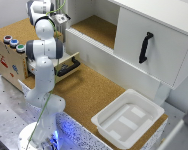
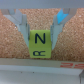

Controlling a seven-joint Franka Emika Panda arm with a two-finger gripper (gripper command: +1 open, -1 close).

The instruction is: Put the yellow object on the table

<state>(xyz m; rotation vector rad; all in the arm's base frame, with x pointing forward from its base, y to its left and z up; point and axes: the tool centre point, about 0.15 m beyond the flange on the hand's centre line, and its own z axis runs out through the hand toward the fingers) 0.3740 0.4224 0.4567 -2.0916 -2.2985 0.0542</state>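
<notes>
The yellow object (image 2: 40, 44) is a small bright yellow cube with a black "N" on its face. In the wrist view it sits between my two fingertips, which press against its upper sides. Cork shows behind it and a white ledge below it. My gripper (image 2: 40, 34) is shut on it. In the exterior view the gripper (image 1: 61, 21) is high at the back, by the end of the white cabinet's cork shelf (image 1: 96, 27); the cube is too small to make out there. The table (image 1: 89, 95) lies lower, in the middle of that view.
A wooden box with coloured buttons (image 1: 14, 50) stands on the exterior view's left, with a black handle (image 1: 69, 66) on its side. The white cabinet (image 1: 154, 47) has a black door handle (image 1: 145, 46). A white bin (image 1: 126, 117) sits on the table's front right.
</notes>
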